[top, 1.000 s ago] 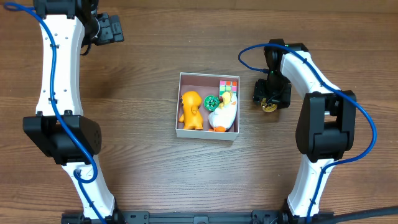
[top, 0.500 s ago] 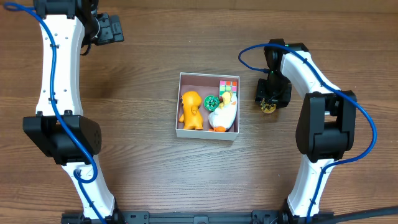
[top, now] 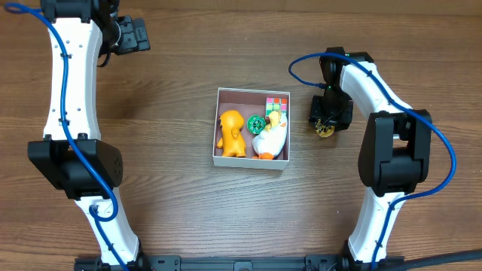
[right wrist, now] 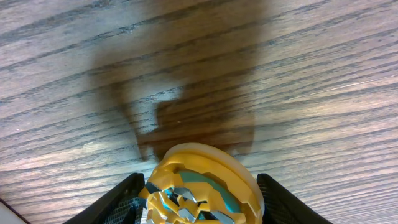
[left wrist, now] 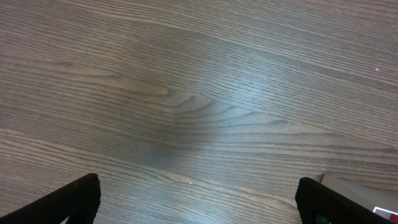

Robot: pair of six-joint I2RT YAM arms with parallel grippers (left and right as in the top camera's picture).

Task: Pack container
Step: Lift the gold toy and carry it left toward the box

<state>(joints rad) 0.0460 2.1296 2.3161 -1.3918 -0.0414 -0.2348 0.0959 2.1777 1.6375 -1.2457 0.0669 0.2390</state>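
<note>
right gripper (top: pixel 327 119) has pinched narrower since a second ago and now seems clamped on the yellow disc toy (right wrist: pixel 202 180), down on the tabletop (top: pixel 173 188) just off the right wall of the container (top: pixel 215 128), which sits mid-tabletop. left gripper (left wrist: pixel 199 198) hangs wide apart near the far left corner. risk: the hold is on a rounded rim, so the toy could squirt out on lifting, or clip the wall or the duck (top: pixel 269 139) inside. no writing readable.

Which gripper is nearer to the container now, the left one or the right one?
Right. The right gripper is just off the right wall of the container, its fingers shut on a yellow round toy. The left gripper is far off, near the far left corner, open.
</note>
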